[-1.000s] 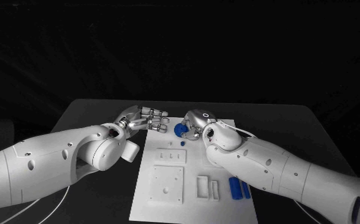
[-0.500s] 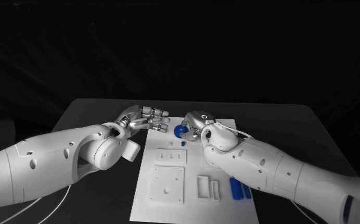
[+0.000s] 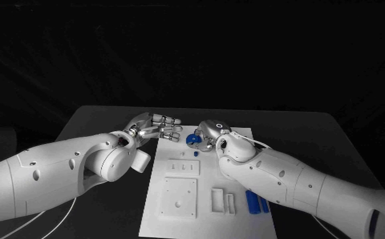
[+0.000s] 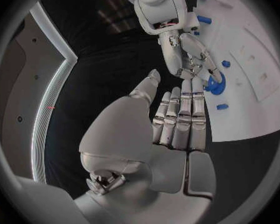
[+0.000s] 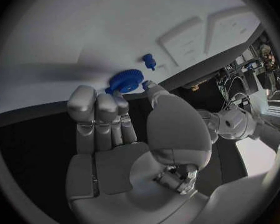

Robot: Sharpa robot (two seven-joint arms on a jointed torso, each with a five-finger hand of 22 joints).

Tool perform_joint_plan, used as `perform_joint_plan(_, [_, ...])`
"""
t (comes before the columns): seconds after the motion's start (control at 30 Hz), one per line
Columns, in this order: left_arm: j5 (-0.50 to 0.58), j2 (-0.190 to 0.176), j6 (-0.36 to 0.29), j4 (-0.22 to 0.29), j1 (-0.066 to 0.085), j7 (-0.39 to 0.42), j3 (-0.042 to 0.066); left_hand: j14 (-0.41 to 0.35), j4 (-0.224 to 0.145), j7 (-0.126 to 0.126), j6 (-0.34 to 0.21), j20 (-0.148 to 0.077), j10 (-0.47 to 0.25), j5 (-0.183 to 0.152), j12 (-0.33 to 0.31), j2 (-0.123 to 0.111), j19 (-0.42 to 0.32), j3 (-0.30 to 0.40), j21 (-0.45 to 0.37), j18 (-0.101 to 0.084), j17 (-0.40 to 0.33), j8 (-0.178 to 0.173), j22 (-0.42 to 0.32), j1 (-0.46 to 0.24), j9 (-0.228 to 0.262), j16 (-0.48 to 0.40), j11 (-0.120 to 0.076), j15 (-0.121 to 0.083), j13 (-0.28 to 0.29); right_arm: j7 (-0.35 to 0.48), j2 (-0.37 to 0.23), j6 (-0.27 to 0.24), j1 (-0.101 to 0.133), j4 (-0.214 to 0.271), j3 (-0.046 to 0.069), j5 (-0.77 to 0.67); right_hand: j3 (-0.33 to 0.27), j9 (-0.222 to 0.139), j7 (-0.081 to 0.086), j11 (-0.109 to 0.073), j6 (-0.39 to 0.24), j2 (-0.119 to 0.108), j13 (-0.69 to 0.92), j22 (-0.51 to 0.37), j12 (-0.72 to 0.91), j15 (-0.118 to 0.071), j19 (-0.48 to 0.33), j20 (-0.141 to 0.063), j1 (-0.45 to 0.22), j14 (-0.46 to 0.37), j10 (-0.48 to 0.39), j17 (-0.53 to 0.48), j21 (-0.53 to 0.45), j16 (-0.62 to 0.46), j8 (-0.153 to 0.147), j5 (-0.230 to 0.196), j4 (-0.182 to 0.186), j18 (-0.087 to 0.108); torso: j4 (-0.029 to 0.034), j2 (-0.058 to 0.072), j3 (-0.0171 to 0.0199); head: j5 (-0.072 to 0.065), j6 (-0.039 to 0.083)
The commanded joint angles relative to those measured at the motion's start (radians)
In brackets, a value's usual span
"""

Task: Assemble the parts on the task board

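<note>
The right hand (image 3: pixel 207 134) pinches a blue gear (image 5: pixel 124 80) between thumb and fingers at the far end of the white task board (image 3: pixel 207 217) — the gear sits just above the board's surface. The left hand (image 3: pixel 154 127) hovers beside it over the black desk (image 3: pixel 312 130), fingers straight and apart, holding nothing. A small blue peg (image 3: pixel 196 153) stands nearby, and two blue cylinders (image 3: pixel 257 200) lie at the board's right edge.

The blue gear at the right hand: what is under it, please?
Under the blue gear lies the white task board. The right hand holds the gear at its fingertips. A small blue peg stands beside it. Whether the gear touches the board is hidden by the fingers.
</note>
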Motion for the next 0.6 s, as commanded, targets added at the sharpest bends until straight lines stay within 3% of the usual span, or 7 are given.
perform_joint_plan(0.03, [-0.002, 0.000, 0.010, 0.002, 0.001, 0.007, 0.001, -0.005, -0.004, 0.000, -0.006, 0.002, -0.004, 0.004, 0.005, 0.002, -0.005, -0.002, 0.003, 0.003, 0.002, 0.005, -0.001, -0.003, 0.001, -0.003, 0.003, 0.004, 0.001, 0.016, -0.016, -0.029, -0.003, 0.024, -0.002, 0.024, -0.014, 0.002, 0.000, 0.000, -0.005, -0.006, 0.000, 0.113, -0.002, 0.003, 0.043, 0.003, 0.006, -0.001, -0.002, 0.001, -0.001, -0.001, -0.005, 0.000, 0.019, 0.003, -0.0021, 0.000, 0.0014, 0.002, 0.002])
perform_joint_plan(0.17, [-0.002, -0.004, 0.009, 0.003, 0.001, 0.007, 0.001, -0.005, -0.005, 0.000, -0.007, 0.002, -0.004, 0.004, 0.005, 0.002, -0.005, -0.002, 0.004, 0.003, 0.002, 0.005, -0.003, -0.004, 0.001, -0.003, 0.004, 0.004, 0.001, 0.021, -0.051, -0.081, -0.003, 0.069, 0.002, 0.036, -0.046, 0.002, 0.001, 0.000, -0.009, -0.012, -0.001, 0.114, -0.001, 0.003, 0.044, 0.003, 0.015, -0.001, -0.001, 0.001, 0.004, 0.001, -0.004, 0.003, 0.034, 0.003, -0.0053, -0.002, 0.0021, 0.004, 0.004])
perform_joint_plan(0.3, [-0.002, -0.010, 0.006, 0.002, 0.001, 0.008, 0.001, -0.005, -0.006, 0.001, -0.010, 0.002, -0.004, 0.004, 0.005, 0.002, -0.006, -0.002, 0.006, 0.003, 0.002, 0.005, -0.006, -0.005, 0.000, -0.003, 0.004, 0.004, 0.001, 0.033, -0.090, -0.139, -0.003, 0.114, 0.018, 0.051, -0.082, 0.002, 0.002, 0.001, -0.012, -0.014, 0.000, 0.117, 0.000, 0.004, 0.046, 0.004, 0.031, 0.000, 0.000, 0.003, 0.019, 0.005, -0.005, 0.013, 0.036, 0.002, -0.0096, -0.003, 0.0035, 0.004, 0.010])
perform_joint_plan(0.47, [-0.002, -0.014, 0.004, -0.004, 0.001, 0.009, 0.001, -0.005, -0.006, 0.001, -0.010, 0.002, -0.004, 0.004, 0.005, 0.002, -0.006, -0.002, 0.006, 0.003, 0.002, 0.005, -0.006, -0.005, 0.000, -0.003, 0.004, 0.004, 0.001, 0.058, -0.150, -0.178, -0.003, 0.173, 0.059, 0.077, -0.091, 0.002, 0.003, 0.002, -0.011, -0.013, 0.000, 0.119, 0.000, 0.004, 0.046, 0.004, 0.074, 0.000, 0.001, 0.004, 0.028, 0.007, -0.005, 0.023, 0.014, 0.002, -0.0192, -0.006, 0.0100, 0.014, 0.013])
perform_joint_plan(0.5, [-0.002, -0.015, 0.004, -0.007, 0.001, 0.010, 0.001, -0.005, -0.007, 0.001, -0.008, 0.002, -0.004, 0.004, 0.005, 0.001, -0.006, -0.002, 0.006, 0.003, 0.002, 0.005, -0.007, -0.003, 0.001, -0.002, 0.004, 0.004, 0.001, 0.068, -0.170, -0.176, -0.003, 0.190, 0.073, 0.084, -0.079, 0.001, 0.003, 0.002, -0.008, -0.008, 0.000, 0.119, 0.000, 0.004, 0.045, 0.004, 0.087, -0.001, 0.002, 0.005, 0.031, 0.007, -0.005, 0.029, -0.014, 0.001, -0.0218, -0.007, 0.0118, 0.014, 0.014])
perform_joint_plan(0.6, [-0.002, -0.016, 0.004, -0.013, 0.001, 0.012, 0.001, -0.005, -0.007, 0.001, -0.008, 0.002, -0.004, 0.004, 0.005, 0.001, -0.006, -0.002, 0.006, 0.003, 0.002, 0.005, -0.007, -0.003, 0.001, -0.002, 0.004, 0.004, 0.001, 0.099, -0.214, -0.155, -0.003, 0.219, 0.091, 0.112, -0.055, 0.002, 0.003, 0.002, -0.004, 0.000, 0.000, 0.119, 0.000, 0.004, 0.043, 0.004, 0.114, -0.001, 0.001, 0.005, 0.035, 0.008, -0.005, 0.019, -0.068, 0.001, -0.0287, -0.011, 0.0153, 0.018, 0.014])
